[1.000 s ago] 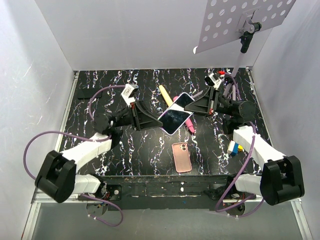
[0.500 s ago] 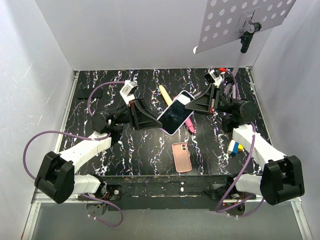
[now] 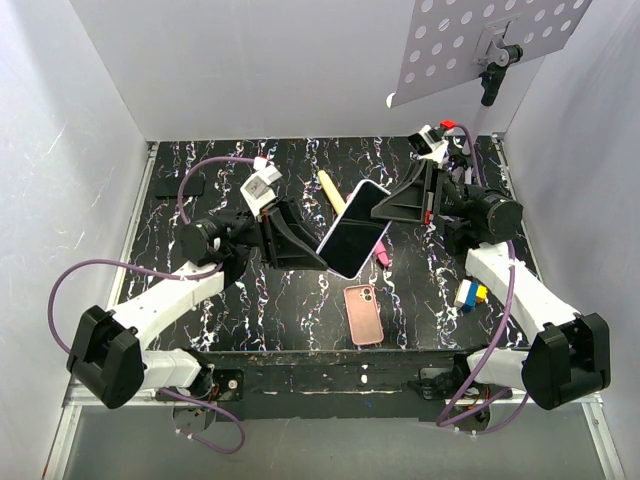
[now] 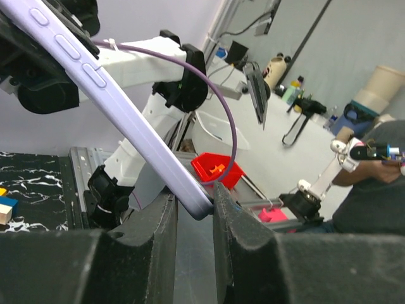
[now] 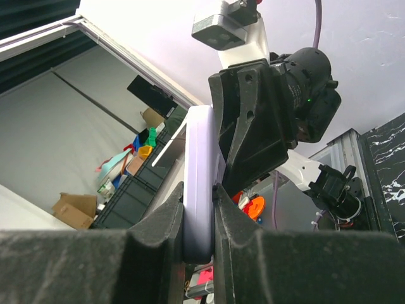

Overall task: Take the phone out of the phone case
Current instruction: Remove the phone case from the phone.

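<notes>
A slim phone (image 3: 352, 232) with a glossy dark screen and a lavender edge hangs tilted in the air above the middle of the table. My left gripper (image 3: 323, 256) is shut on its lower left corner. My right gripper (image 3: 387, 204) is shut on its upper right end. In the left wrist view the lavender edge (image 4: 114, 95) runs down into my gripper (image 4: 195, 197). In the right wrist view the phone (image 5: 201, 158) stands clamped in my gripper (image 5: 199, 193). The salmon-pink phone case (image 3: 363, 313) lies open side up on the table, apart from both grippers. Nothing is inside it.
A yellow stick (image 3: 329, 188) and a pink marker (image 3: 381, 252) lie under the raised phone. Coloured blocks (image 3: 468, 293) sit by the right arm. A perforated plate on a stand (image 3: 480, 40) hangs over the back right. White walls enclose the table.
Both grippers have lifted the phone higher and tilted it steeper, so it looks larger from above. The pink case has not moved.
</notes>
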You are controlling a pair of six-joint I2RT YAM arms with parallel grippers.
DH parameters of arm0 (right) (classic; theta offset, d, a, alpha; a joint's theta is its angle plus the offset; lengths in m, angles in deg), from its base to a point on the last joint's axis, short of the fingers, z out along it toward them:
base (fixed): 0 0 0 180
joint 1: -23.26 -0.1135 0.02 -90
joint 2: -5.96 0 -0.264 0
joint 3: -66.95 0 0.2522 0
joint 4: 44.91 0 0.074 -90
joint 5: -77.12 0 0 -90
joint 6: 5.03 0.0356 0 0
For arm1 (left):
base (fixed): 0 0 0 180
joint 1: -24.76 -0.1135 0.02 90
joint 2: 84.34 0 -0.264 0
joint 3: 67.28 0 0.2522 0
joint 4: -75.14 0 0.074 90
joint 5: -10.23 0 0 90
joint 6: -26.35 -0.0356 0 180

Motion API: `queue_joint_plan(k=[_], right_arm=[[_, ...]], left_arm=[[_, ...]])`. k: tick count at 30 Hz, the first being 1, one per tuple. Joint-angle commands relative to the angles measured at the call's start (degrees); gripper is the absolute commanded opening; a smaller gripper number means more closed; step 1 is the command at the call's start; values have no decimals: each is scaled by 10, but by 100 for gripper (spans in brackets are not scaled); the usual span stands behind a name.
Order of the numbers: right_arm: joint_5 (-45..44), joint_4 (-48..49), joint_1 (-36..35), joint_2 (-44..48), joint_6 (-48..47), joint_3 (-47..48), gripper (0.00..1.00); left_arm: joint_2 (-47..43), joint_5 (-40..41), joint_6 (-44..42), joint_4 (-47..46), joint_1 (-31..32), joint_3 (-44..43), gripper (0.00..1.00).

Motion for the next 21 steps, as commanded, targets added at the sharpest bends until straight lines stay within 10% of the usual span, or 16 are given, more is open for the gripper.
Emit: queue_joint_plan(k=[1,14,21], right_arm=[[-81,155,-30,2,284,33,1],[-102,129,-30,2,279,-6,1],[-81,124,-31,-11,290,17,1]], left_arm=[[32,-82,-55,-102,22,-28,0],[-48,-55,-476,469,17,-66,0],[-116,-20,-512,515,17,-29,0]])
